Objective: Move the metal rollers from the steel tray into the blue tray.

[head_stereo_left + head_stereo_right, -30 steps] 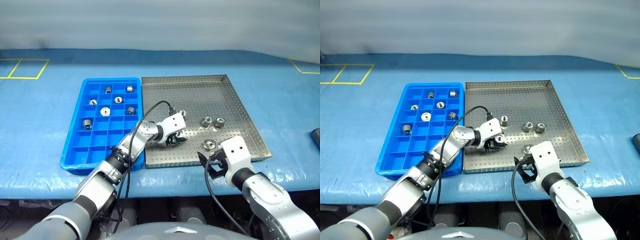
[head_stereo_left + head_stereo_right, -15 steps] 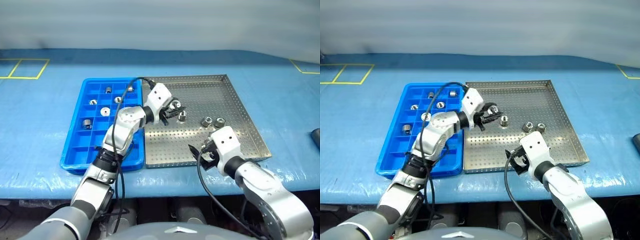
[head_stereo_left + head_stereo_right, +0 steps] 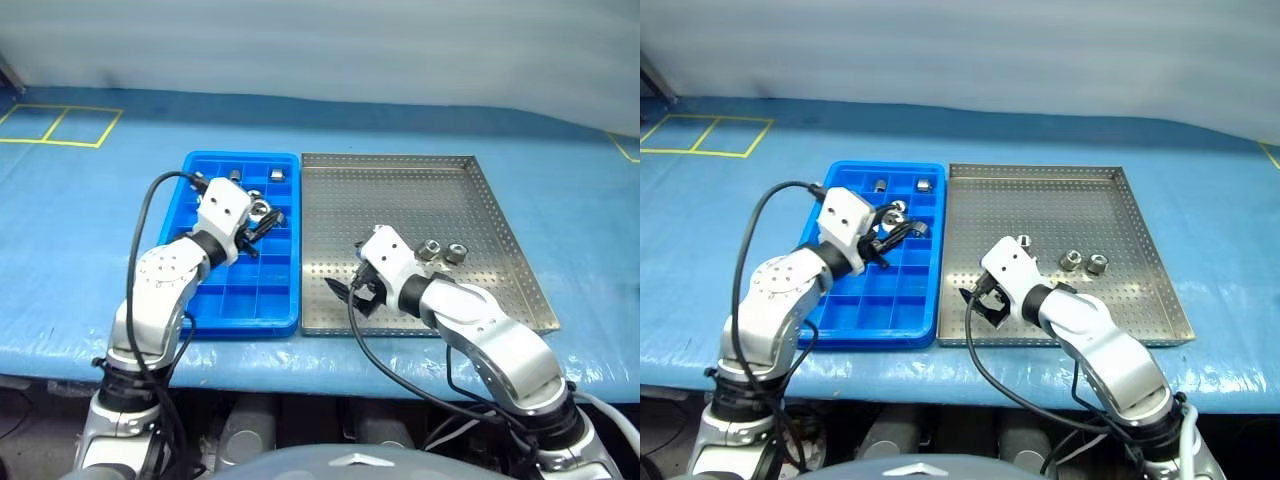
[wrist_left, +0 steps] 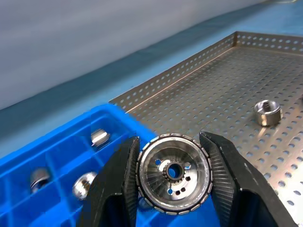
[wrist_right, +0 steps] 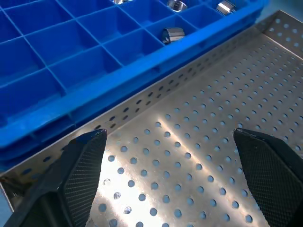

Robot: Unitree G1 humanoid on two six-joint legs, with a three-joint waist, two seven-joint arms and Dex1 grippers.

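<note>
Blue tray [image 3: 215, 300] at 9 o'clock of steel tray [image 3: 500, 200] on bench [image 3: 80, 220], head view. Left gripper [image 3: 262, 222] over blue tray, fingers clamped on roller [image 3: 259, 209]. Right gripper [image 3: 350, 292] over steel tray's 7 o'clock corner, fingers spread wide, empty.

Left wrist view: held roller [image 4: 173, 172] between fingers [image 4: 116, 182]; loose roller [image 4: 267, 112] on steel tray.

Right wrist view: fingers [image 5: 85, 161] wide apart above steel tray; rollers [image 5: 173, 34] in blue compartments.

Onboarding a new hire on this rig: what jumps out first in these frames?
The left gripper, shut on a shiny ribbed metal roller, over the bright blue compartmented plastic tray, where other rollers already lie. Next to it, the grey perforated steel tray holds at least three small silver rollers on the robot's right side. The right gripper hangs wide open above the steel tray's near corner by the blue tray.
</note>
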